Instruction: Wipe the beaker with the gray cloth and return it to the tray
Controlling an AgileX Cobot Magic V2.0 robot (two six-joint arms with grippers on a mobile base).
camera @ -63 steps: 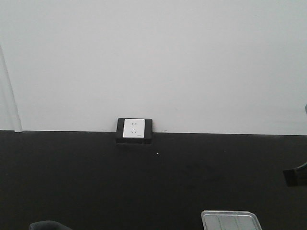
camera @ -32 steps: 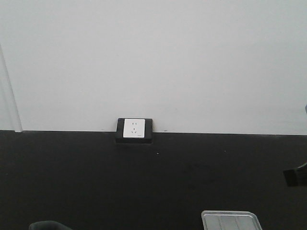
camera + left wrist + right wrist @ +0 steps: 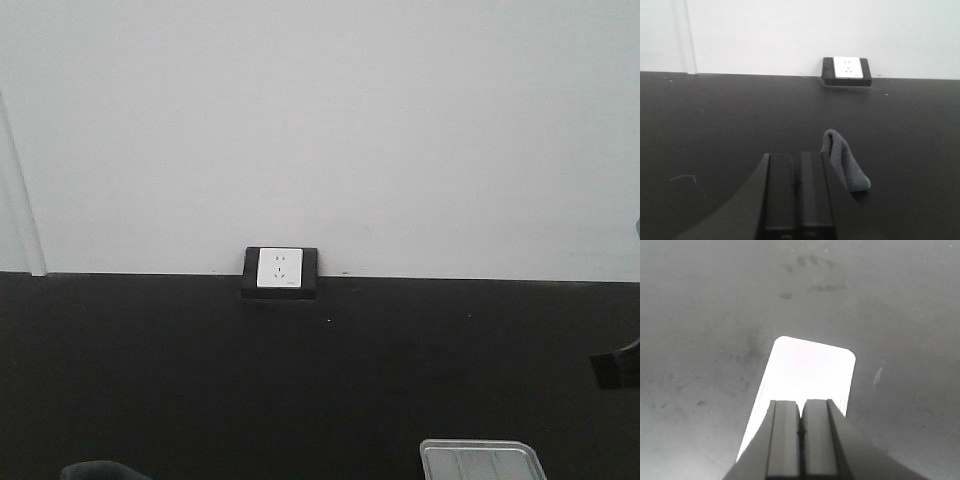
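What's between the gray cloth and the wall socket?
Nothing: in the left wrist view, only bare black tabletop separates the gray cloth from the wall socket.

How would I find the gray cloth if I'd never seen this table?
Start at the white wall socket at the back edge of the black table. Come toward the left gripper; beside its shut fingers stands the gray cloth, the only soft, folded, peaked thing there.

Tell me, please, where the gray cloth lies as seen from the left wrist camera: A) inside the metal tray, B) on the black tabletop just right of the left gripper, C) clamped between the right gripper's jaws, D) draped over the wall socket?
B: the gray cloth sits bunched on the black tabletop right of the left gripper, whose jaws are shut on nothing.
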